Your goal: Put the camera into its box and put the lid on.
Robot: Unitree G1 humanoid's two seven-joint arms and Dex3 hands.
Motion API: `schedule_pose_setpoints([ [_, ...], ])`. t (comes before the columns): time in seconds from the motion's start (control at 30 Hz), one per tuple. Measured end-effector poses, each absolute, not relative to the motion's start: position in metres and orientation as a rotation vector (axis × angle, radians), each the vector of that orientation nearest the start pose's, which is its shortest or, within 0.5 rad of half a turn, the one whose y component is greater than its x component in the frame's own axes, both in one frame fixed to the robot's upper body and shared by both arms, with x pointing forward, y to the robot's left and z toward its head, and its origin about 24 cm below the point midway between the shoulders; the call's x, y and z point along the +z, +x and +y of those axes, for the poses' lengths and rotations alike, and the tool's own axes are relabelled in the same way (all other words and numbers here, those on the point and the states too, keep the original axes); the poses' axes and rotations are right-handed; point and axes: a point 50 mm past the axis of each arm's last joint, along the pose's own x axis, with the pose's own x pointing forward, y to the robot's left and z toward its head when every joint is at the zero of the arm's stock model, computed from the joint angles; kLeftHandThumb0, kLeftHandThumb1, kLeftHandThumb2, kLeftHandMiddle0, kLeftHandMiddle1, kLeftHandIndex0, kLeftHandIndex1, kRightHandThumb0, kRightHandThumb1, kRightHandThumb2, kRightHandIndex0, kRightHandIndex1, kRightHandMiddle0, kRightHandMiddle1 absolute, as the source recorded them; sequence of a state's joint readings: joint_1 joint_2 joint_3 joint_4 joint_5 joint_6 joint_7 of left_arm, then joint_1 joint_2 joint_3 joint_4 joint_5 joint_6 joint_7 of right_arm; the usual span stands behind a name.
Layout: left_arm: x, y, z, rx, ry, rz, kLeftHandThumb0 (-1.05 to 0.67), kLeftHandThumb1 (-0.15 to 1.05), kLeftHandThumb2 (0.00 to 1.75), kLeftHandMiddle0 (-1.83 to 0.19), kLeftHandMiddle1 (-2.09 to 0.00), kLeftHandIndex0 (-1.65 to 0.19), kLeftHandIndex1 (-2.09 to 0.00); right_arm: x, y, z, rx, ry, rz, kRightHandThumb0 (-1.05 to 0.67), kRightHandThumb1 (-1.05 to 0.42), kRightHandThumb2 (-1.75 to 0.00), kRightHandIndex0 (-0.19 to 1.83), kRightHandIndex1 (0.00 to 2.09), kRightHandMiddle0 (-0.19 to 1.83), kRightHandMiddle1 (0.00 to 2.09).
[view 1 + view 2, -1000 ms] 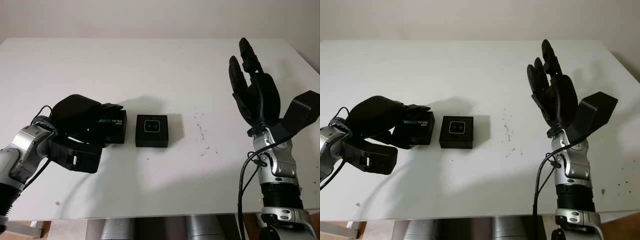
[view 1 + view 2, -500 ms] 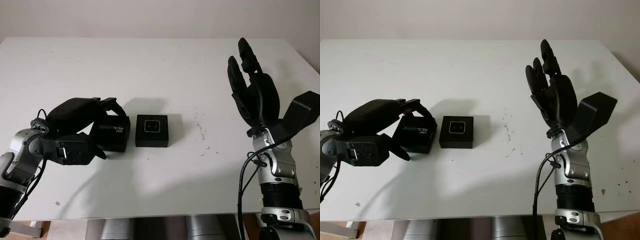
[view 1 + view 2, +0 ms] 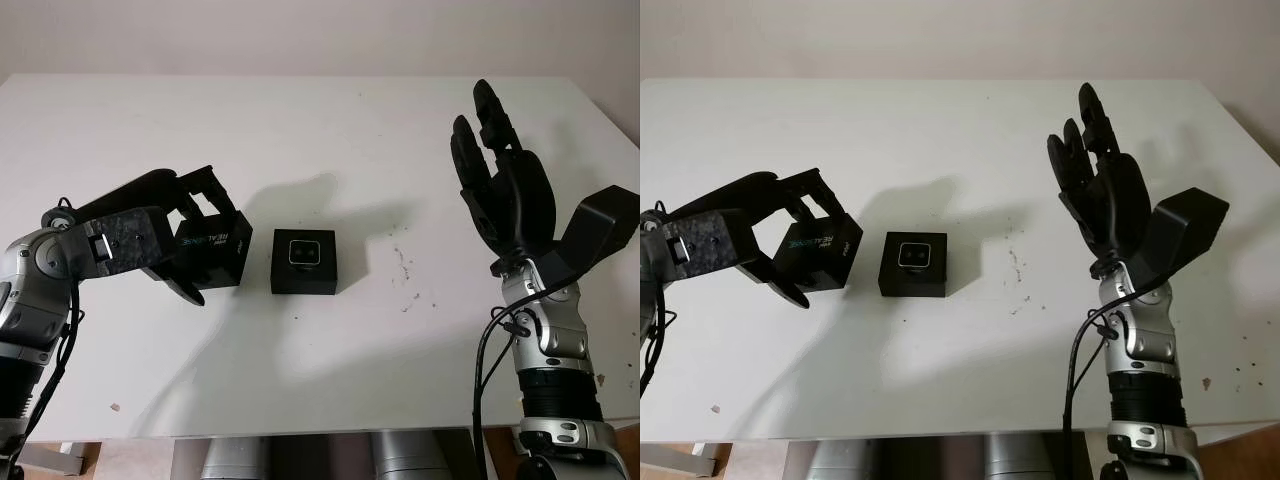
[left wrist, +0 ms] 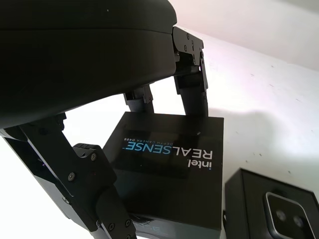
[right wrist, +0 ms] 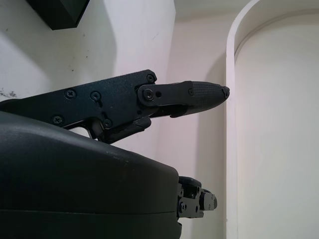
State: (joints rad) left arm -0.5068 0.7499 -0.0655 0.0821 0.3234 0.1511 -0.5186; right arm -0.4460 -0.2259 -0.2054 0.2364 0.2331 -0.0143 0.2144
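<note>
In open box (image 3: pixel 304 261), camera (image 3: pixel 303 252); left robot hand (image 3: pixel 172 235) gripping lid (image 3: pixel 212 248)

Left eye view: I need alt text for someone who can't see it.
The left hand grips the black lid printed REALSENSE, tilted, just left of the open black box with the camera inside, on a white table. The right hand is raised, open, at the right.

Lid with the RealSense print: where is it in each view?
Left eye: lid held in left robot hand, left of the box.
Right eye: same, left of centre.
Left wrist: centre, between the fingers.
Right wrist: cannot tell.
Shared landmark: the box holding the camera.
</note>
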Motion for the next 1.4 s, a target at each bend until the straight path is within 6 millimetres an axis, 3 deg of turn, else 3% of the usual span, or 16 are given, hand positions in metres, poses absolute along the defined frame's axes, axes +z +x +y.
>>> schedule_pose_setpoints([
  [0.23,0.205,0.323,0.23,-0.233,1.147,0.002,-0.16,1.02,0.05,-0.37,-1.82,-0.21,-1.71,0.129,0.33,-0.201,0.095,0.048,-0.258,-0.6,-1.05,-0.29,-0.01,0.06,0.01,0.05],
  [0.43,0.213,0.322,0.21,-0.243,1.247,0.004,-0.2,1.0,0.05,-0.34,-1.86,-0.25,-1.72,0.128,0.329,-0.196,0.11,0.035,-0.262,-0.61,-1.05,-0.29,0.01,0.06,0.04,0.07],
  [0.6,0.214,0.325,0.193,-0.261,1.303,0.006,-0.21,0.99,0.05,-0.43,-1.98,-0.31,-1.7,0.128,0.329,-0.193,0.121,0.045,-0.269,-0.62,-1.05,-0.28,0.0,0.06,0.04,0.06],
  [0.67,0.214,0.326,0.188,-0.275,1.283,0.012,-0.19,0.99,0.05,-0.46,-2.07,-0.27,-1.89,0.128,0.329,-0.192,0.12,0.049,-0.272,-0.63,-1.05,-0.28,0.01,0.06,0.04,0.06],
  [0.77,0.212,0.327,0.182,-0.291,1.241,0.025,-0.16,0.99,0.05,-0.38,-2.09,-0.23,-1.94,0.127,0.329,-0.192,0.116,0.041,-0.278,-0.63,-1.05,-0.28,0.01,0.06,0.05,0.07],
  [0.87,0.209,0.328,0.175,-0.325,1.225,0.023,-0.17,1.0,0.05,-0.44,-1.92,-0.28,-1.79,0.127,0.328,-0.19,0.117,0.044,-0.285,-0.62,-1.05,-0.29,0.0,0.05,0.04,0.06],
  [0.93,0.208,0.328,0.17,-0.36,1.217,0.015,-0.18,1.01,0.06,-0.49,-1.93,-0.3,-1.77,0.125,0.327,-0.189,0.117,0.049,-0.285,-0.64,-1.05,-0.28,-0.01,0.05,0.03,0.05],
  [1.17,0.199,0.331,0.165,-0.42,1.163,0.03,-0.19,1.02,0.06,-0.42,-1.73,-0.24,-1.65,0.118,0.324,-0.186,0.103,0.076,-0.275,-0.65,-1.05,-0.27,-0.04,0.04,0.01,0.05],
  [1.4,0.193,0.334,0.163,-0.43,1.164,0.032,-0.18,1.04,0.06,-0.39,-1.89,-0.2,-1.78,0.116,0.323,-0.187,0.094,0.081,-0.271,-0.65,-1.05,-0.27,-0.04,0.05,0.0,0.05],
])
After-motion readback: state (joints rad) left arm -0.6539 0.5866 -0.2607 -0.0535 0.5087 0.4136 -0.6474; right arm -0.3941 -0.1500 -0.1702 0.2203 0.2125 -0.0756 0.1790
